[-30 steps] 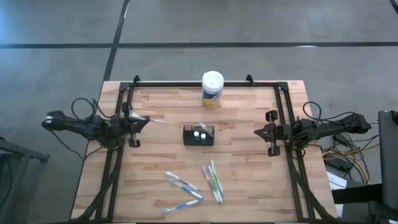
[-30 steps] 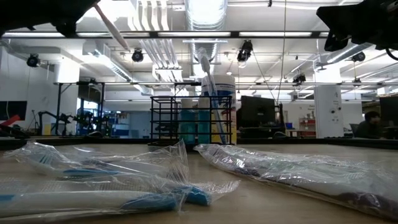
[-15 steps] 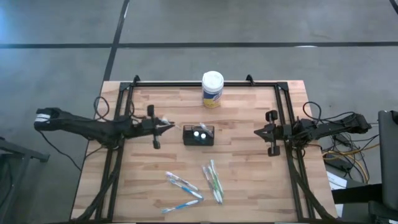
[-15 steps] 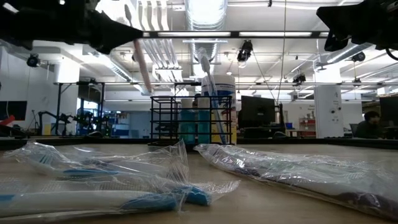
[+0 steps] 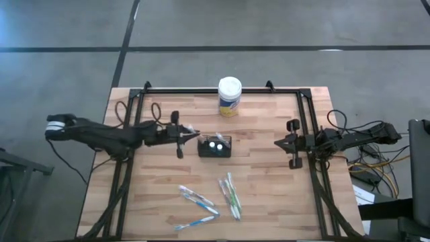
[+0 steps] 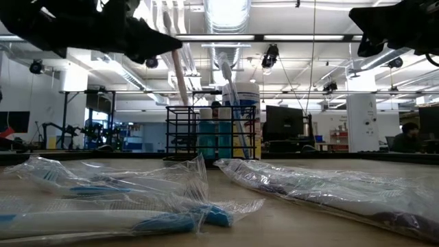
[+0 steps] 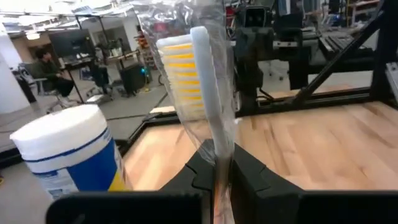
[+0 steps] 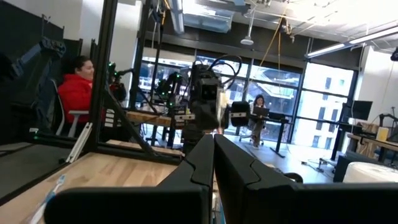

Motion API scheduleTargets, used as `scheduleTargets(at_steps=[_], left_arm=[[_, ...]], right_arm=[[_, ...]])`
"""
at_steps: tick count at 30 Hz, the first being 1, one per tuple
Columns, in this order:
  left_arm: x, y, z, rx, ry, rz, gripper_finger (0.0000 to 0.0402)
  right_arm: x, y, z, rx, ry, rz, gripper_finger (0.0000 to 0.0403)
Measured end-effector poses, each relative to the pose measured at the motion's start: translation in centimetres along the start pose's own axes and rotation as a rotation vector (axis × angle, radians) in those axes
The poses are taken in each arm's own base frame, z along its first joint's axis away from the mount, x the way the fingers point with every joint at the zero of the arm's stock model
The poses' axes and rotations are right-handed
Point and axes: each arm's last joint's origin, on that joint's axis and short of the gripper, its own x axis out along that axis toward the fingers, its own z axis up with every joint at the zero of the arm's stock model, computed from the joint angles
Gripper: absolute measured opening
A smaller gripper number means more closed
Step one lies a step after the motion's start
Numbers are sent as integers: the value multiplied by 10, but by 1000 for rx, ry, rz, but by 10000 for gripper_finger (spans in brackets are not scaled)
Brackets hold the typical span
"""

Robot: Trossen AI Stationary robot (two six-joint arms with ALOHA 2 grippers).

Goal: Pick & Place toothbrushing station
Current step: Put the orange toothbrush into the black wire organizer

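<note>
- Reach of the left arm has grown since a second ago: the left gripper, then back at the table's left rail, now sits just left of the toothbrushing station, while the right arm is unchanged.
- Jaws of the left gripper are clamped on a wrapped toothbrush, a white handle with yellow bristles inside clear crinkled plastic; in the low view it stands tilted above the station's left side.
- The station is a small black wire-grid holder near the middle of the wooden table, with two tubes and one toothbrush standing in it.
- The right gripper waits at the table's right rail, its jaws together.
- A round canister with a white lid and yellow label stands near the far edge.
- About five more wrapped toothbrushes lie on the near half, blue and green, in glossy film.
</note>
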Motion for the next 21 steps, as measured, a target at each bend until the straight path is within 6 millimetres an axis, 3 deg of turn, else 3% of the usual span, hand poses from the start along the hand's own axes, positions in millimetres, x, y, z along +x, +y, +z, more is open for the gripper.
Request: scheduleTargets(at_steps=[21], left_arm=[[34,-4,-56,25,196,-21,22]], right_arm=[[1,0,-1,11,11,3,8]])
